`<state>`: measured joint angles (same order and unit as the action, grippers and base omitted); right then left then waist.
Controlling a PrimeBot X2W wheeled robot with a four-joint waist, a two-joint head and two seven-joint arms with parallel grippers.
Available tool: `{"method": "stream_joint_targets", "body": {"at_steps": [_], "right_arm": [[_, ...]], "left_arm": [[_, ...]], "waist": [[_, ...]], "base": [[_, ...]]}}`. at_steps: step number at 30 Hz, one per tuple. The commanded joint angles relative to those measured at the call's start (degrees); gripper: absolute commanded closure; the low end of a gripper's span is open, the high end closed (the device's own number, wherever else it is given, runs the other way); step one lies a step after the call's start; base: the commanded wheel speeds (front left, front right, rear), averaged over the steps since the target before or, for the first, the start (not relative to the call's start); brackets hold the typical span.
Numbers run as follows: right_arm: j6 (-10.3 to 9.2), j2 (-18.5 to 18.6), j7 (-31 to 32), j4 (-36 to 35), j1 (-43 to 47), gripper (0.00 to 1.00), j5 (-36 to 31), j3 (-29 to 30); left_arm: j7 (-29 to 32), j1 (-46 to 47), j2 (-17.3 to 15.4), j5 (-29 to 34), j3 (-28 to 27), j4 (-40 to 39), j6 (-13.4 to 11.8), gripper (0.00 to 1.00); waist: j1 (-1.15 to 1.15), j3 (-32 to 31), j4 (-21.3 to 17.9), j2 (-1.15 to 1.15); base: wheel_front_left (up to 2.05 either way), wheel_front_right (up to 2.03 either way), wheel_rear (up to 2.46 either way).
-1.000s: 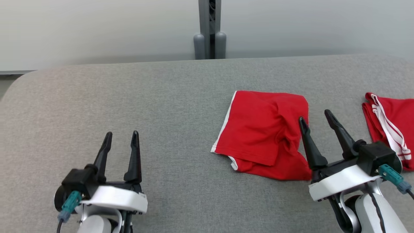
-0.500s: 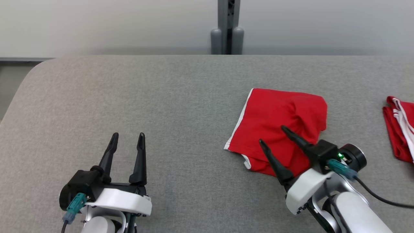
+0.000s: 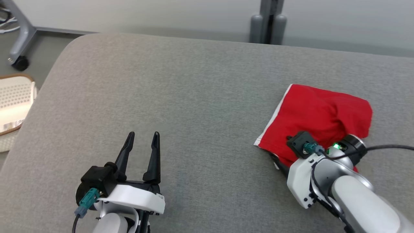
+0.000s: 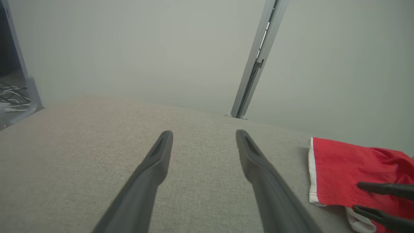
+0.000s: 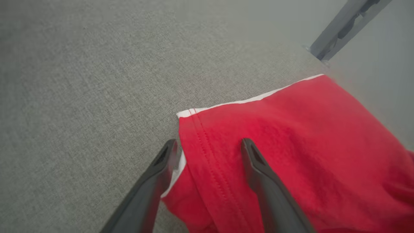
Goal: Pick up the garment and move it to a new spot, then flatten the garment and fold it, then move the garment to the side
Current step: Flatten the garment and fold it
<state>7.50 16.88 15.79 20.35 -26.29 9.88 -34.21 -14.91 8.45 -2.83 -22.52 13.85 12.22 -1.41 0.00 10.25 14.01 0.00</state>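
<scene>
We think the garment (image 3: 318, 110) looks loosely bunched, flattening and folding still to come; right gripper (image 5: 208, 144) straddles its corner, apart, nothing grabbed. Our left gripper (image 3: 143, 135) is apart too.

grey padded surface (image 3: 194, 81), grey post (image 3: 268, 19), maybe basket (image 3: 14, 97)

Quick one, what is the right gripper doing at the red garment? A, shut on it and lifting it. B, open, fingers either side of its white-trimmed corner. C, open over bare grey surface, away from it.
B: the right gripper is open at the red garment, one finger beside its white-trimmed edge, the other over the cloth.
</scene>
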Motion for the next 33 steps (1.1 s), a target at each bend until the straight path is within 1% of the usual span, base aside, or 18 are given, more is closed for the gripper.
{"method": "stream_joint_targets", "body": {"at_steps": [1,6,7,8,9,10,17,21,27,33], "right_arm": [[-0.01,0.9,0.8,0.5,-1.0,0.0,0.2,-0.1],[-0.01,1.5,3.3,2.4,-1.3,0.01,0.3,0.6],[-0.01,1.5,3.6,2.6,-1.2,0.63,0.1,1.0],[-0.01,1.4,3.8,2.7,-1.0,0.8,-0.1,1.2],[-0.01,1.4,3.8,2.7,-1.0,0.8,-0.1,1.2],[-0.01,1.4,3.9,2.9,-0.9,1.0,-0.2,1.4],[-0.01,0.5,3.2,3.2,-0.5,1.0,-1.0,2.3],[-0.01,-1.3,0.4,1.9,-1.1,1.0,0.6,2.6],[-0.01,-5.0,-3.4,-2.1,-4.8,1.0,6.4,1.2],[-0.01,-9.0,-6.9,-7.0,-10.6,1.0,14.8,0.5]], "left_arm": [[-0.2,0.5,-0.2,-0.5,0.1,0.2,-0.3,0.0],[-0.2,0.1,-0.2,-1.2,1.0,0.2,-0.7,0.0],[-0.2,0.0,-0.2,-1.2,1.1,0.2,-0.9,0.0],[-0.2,-0.1,-0.2,-1.3,1.2,0.2,-1.0,0.0],[-0.2,-0.1,-0.2,-1.3,1.2,0.2,-1.0,0.0],[-0.2,-0.1,-0.2,-1.3,1.2,0.2,-1.1,0.0],[-0.2,0.3,-0.2,-0.7,0.8,0.2,-1.1,0.0],[-0.2,0.4,-0.2,-0.2,0.7,0.3,-0.9,0.0],[-0.2,-0.5,-0.2,0.2,0.3,0.6,-1.0,0.0],[-0.2,-1.0,-0.2,0.5,-0.5,0.5,-1.3,0.0]], "waist": [[0.0,0.4,1.2,0.0],[0.0,0.4,2.3,0.0],[0.0,0.3,2.4,0.0],[0.0,0.3,2.4,0.0],[0.0,0.3,2.4,0.0],[0.0,0.2,2.4,0.0],[0.0,-0.3,1.5,0.0],[0.0,-0.9,0.7,0.0],[0.0,-2.2,-0.1,0.0],[0.0,-3.4,-0.9,0.0]], "base": [[0.0,0.0,0.0],[0.0,0.0,0.0],[0.0,0.0,0.0],[0.0,0.0,0.0],[0.0,0.0,0.0],[0.0,0.0,0.0],[0.0,0.0,0.0],[0.0,0.0,0.0],[0.0,0.0,0.0],[0.0,0.0,0.0]]}}
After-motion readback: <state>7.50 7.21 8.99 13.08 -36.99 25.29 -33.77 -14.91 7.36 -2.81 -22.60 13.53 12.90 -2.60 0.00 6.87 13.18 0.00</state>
